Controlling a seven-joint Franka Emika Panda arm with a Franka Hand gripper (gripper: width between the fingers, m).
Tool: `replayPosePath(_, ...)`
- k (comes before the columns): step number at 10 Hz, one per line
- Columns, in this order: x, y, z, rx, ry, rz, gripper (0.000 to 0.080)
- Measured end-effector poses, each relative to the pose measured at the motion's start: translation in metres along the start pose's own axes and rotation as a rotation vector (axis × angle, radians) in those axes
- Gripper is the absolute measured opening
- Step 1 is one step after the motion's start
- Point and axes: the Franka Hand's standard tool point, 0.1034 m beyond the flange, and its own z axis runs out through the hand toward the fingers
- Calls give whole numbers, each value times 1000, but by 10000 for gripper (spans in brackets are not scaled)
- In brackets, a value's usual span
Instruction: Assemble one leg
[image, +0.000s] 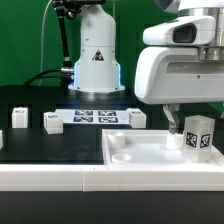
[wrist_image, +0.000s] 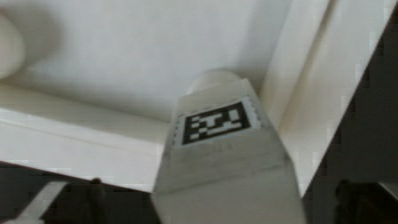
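Note:
A white leg (image: 197, 136) with a black-and-white tag stands upright between my gripper's (image: 192, 122) jaws, over the right end of the large flat white panel (image: 140, 152). In the wrist view the leg (wrist_image: 219, 140) runs down between the dark fingers (wrist_image: 50, 205), tag facing the camera, with the panel's raised rim (wrist_image: 107, 120) and a rounded corner recess (wrist_image: 11, 40) behind it. The gripper (wrist_image: 217, 208) is open around the leg. The leg's lower end touches the panel.
Three more white legs stand on the black table at the exterior view's left (image: 20, 118), left of centre (image: 52, 122) and centre (image: 135, 118). The marker board (image: 95, 116) lies behind them. The robot base (image: 97, 60) stands at the back.

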Motion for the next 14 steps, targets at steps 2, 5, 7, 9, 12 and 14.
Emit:
replayPosePath(2,0,0,0,0,0,10,455)
replayPosePath(5,0,0,0,0,-1,43,291)
replayPosePath(7,-1,2,1,1,-1,240,291)
replayPosePath(9,-1,5,1,8,-2,455,291)
replayPosePath(12,0,10,2,11,9,741,292)
replayPosePath(14,0,7,2,12,8,925,292)
